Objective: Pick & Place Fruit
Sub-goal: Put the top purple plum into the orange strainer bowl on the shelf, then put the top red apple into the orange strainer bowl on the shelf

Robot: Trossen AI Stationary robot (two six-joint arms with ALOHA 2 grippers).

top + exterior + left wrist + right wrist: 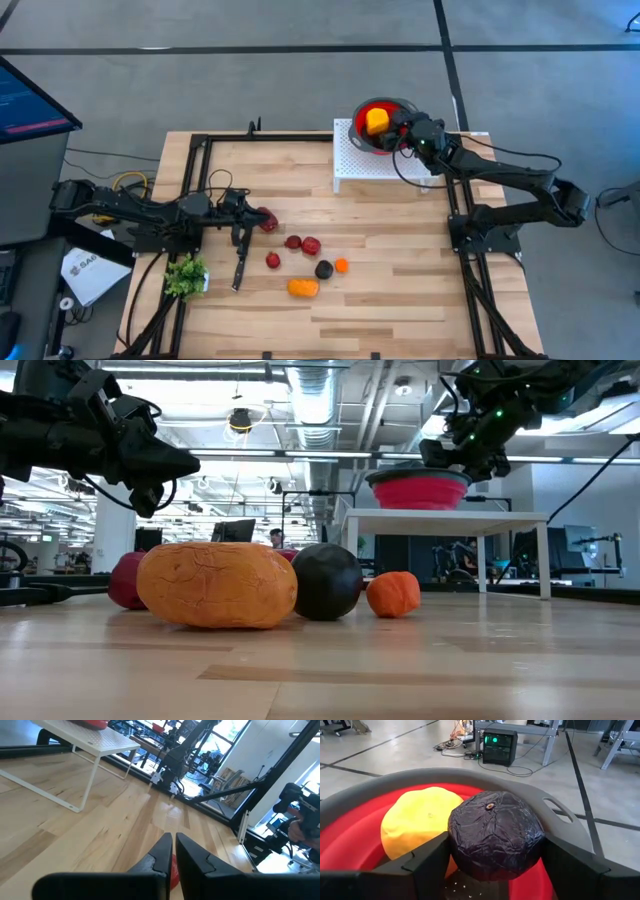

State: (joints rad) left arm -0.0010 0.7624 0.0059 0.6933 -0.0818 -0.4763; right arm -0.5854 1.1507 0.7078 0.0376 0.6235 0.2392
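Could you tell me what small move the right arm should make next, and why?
Probably open the right tool wider and let go: it holds the dark purple fruit over the red bowl on the white stand, beside the yellow fruit already inside, so a release should drop it in.

Setting is reading as a robotics lab inside an open industrial hall. Exposed ducts (320, 400) and strip lights are running across the ceiling. A grey concrete floor (300, 25) with taped lines is surrounding the wooden table (400, 310). More black frame rigs (300, 510) and workstations are standing beyond. A monitor (25, 100) is glowing beside the table, cables (455, 747) are trailing to an electronics box (496, 747).
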